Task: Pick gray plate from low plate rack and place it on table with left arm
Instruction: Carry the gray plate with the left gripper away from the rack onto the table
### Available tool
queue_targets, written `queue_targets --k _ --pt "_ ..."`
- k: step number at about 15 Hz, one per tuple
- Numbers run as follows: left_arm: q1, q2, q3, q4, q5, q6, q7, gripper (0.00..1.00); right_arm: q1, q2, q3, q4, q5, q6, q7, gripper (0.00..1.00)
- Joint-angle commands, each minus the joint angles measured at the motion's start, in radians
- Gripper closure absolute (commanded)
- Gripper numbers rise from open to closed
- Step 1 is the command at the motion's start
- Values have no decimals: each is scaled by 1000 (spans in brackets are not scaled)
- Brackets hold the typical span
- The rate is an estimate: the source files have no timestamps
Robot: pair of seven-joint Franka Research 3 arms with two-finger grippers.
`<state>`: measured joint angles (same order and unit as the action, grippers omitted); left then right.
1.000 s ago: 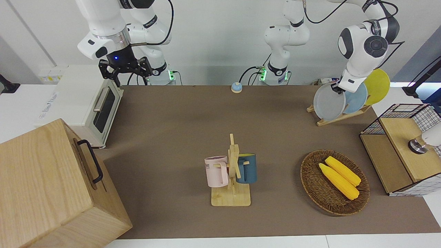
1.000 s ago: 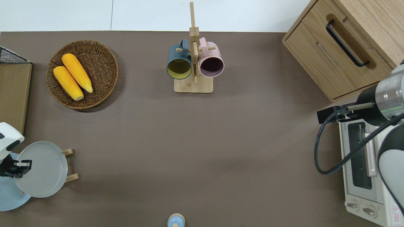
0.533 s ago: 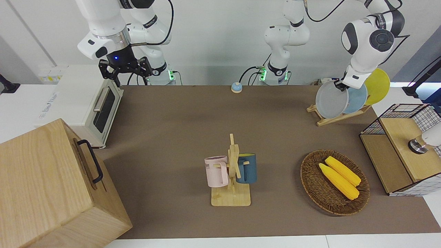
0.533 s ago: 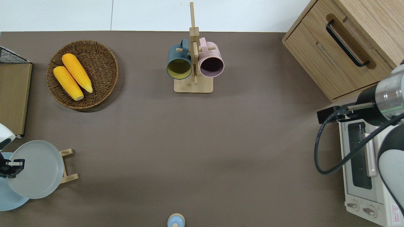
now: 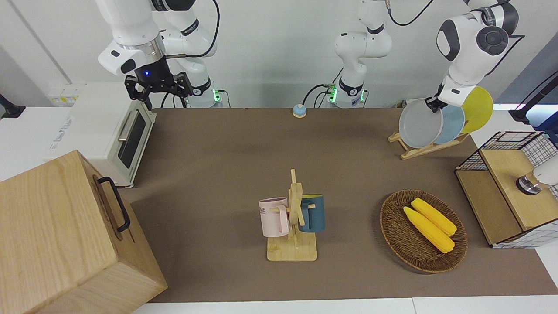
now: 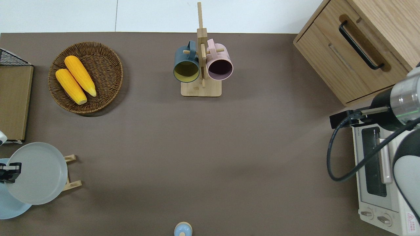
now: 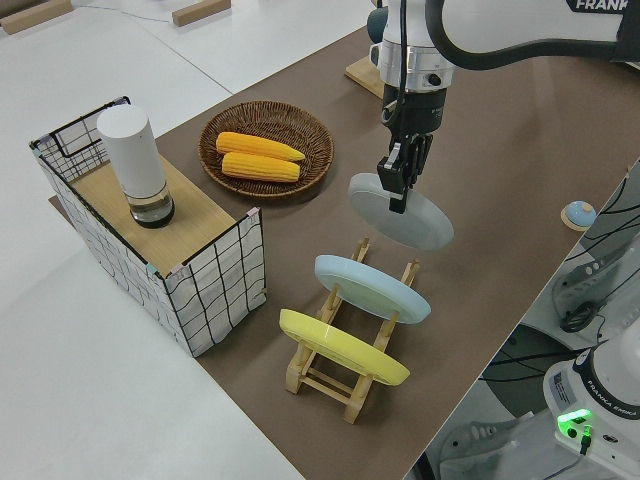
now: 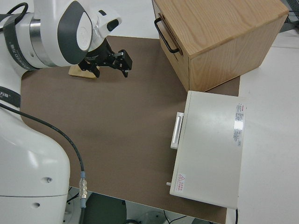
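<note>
My left gripper [image 5: 432, 104] [image 6: 9, 170] [image 7: 396, 186] is shut on the rim of the gray plate [image 5: 418, 124] [image 6: 37, 173] [image 7: 408, 217]. The plate hangs tilted in the air, over the end of the low plate rack [image 5: 429, 149] [image 6: 71, 171] [image 7: 345, 378] that lies nearer the middle of the table, and it is clear of the pegs. A light blue plate [image 5: 454, 124] [image 7: 370, 288] and a yellow plate [image 5: 478, 108] [image 7: 342, 347] still lean in the rack. The brown table [image 5: 226, 165] [image 6: 197, 147] spreads out around it. My right gripper [image 5: 159, 87] is parked and open.
A wicker basket [image 6: 110, 52] with two corn cobs and a wire crate [image 5: 505, 144] sit near the rack. A mug stand [image 6: 200, 65] with two mugs stands mid-table. A toaster oven [image 5: 130, 135], a wooden cabinet [image 5: 56, 235] and a small blue bell [image 5: 299, 110] are also here.
My left gripper has risen with the gray plate, lifting it up out of the rack's pegs. The right arm has not moved.
</note>
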<state>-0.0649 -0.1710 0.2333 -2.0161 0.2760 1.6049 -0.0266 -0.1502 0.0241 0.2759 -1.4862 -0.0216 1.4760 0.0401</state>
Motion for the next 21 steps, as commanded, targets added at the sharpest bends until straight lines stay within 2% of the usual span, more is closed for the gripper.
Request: queue_targets --k 1,4,7,9,11,13,17,21 --pt "-4 -4 4 16 -95 -11 -1 1000 -20 -1 17 9 -1 -14 12 17" --pt "-6 -13 4 5 -194 -2 -9 1000 -19 -3 17 9 -1 -14 12 17" --pt "-3 -53 -8 -70 -230 65 -45 1000 -20 -1 17 9 -1 -13 12 17" --pt "10 -80 -43 -133 -230 130 -71 1000 -20 -1 17 9 -1 -13 12 17" --pt "52 -108 -115 -209 -274 225 -111 1000 -19 -3 17 9 -1 -14 12 17" --pt "57 -110 -165 -263 -294 289 -171 1000 -20 -1 17 9 -1 -13 12 17" --pt "57 -139 -170 -383 -380 388 -171 1000 -20 -3 17 9 -1 -14 12 17" --pt "43 -136 -172 -447 -386 411 -171 1000 -20 -3 17 9 -1 -13 12 17"
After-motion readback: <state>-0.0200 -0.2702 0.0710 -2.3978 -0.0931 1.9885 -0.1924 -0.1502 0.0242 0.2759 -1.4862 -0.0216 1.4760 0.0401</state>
